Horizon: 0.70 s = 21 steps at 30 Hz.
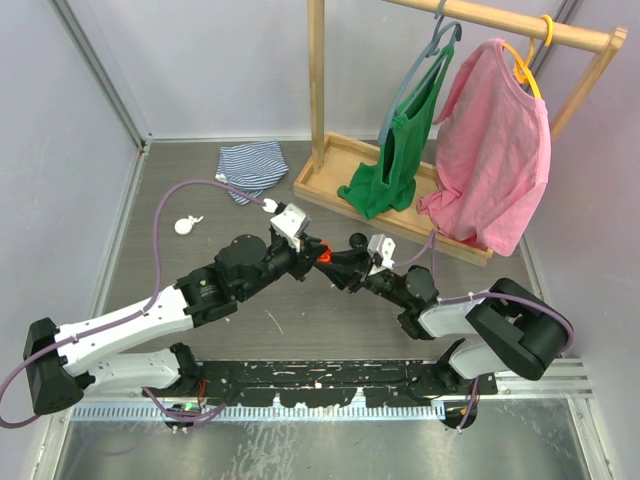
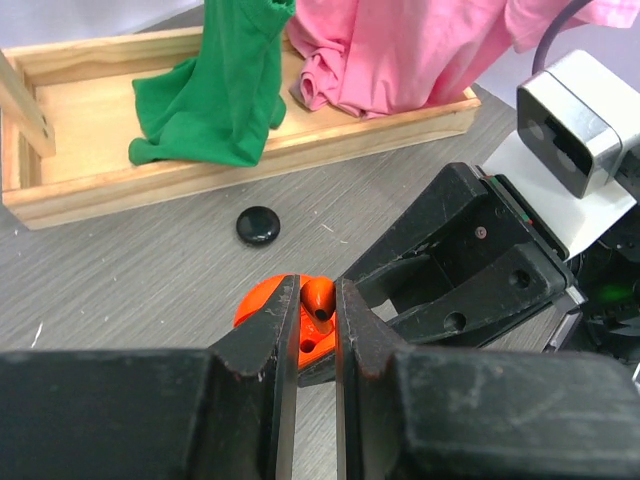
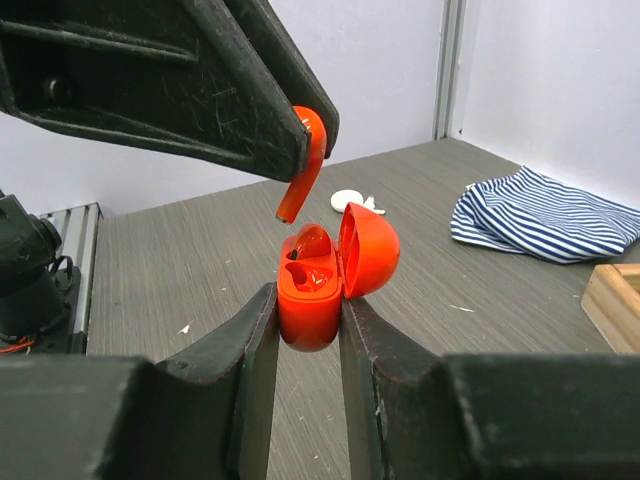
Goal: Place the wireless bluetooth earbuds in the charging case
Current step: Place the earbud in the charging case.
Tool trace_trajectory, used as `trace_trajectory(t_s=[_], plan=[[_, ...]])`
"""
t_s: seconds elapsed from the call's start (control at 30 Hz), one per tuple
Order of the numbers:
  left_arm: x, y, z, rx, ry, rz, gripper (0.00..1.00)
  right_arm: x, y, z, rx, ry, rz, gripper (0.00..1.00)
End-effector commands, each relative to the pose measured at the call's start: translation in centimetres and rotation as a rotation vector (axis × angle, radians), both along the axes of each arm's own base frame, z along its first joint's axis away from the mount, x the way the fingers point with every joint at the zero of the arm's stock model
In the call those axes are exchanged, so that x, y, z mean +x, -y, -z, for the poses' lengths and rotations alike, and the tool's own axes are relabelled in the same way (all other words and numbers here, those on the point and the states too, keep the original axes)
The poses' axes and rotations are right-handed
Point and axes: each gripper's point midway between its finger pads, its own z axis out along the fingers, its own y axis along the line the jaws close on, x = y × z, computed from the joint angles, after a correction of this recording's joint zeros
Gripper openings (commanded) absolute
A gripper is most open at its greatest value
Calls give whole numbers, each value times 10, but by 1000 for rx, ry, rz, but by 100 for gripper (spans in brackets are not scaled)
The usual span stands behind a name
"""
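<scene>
Left gripper [image 2: 318,290] is pinched nearly shut on a small orange plastic earbud [image 2: 320,303], held by its head with the stem pointing down. Right gripper [image 3: 310,310] is clamped tight on the body of an orange rounded plastic charging case [image 3: 308,305], held upright with its hinged lid [image 3: 368,250] flipped open. In the right wrist view the bud hangs just above the open case mouth, stem tip close to it but not touching. A rounded orange shape sits in one socket of the case; can't tell if it is a second bud. In the top view both grippers meet mid-table, fingertips just beside each other, well above the grey wood-grain tabletop [image 1: 300,330]. A black round glossy puck [image 2: 258,225] lies on the table near the wooden tray base of a clothes rack [image 2: 90,195]. A green top [image 1: 395,165] and a pink shirt [image 1: 495,150] hang from the rack, their hems on the tray. A blue-and-white striped cloth [image 1: 252,165] lies at the far side, and a white round case [image 1: 185,226] lies well apart on the left with a tiny white piece beside it.
</scene>
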Motion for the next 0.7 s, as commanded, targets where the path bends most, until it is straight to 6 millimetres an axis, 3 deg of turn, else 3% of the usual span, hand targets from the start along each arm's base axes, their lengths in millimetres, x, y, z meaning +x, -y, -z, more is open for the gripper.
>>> trace_trajectory(t_s=[0.0, 0.67], plan=[[-5, 4, -39, -91, 127, 51, 15, -12, 6, -63, 147, 199, -10, 1], [-8, 3, -22, -39, 161, 81, 14, -16, 13, -72, 169, 219, 2, 1]])
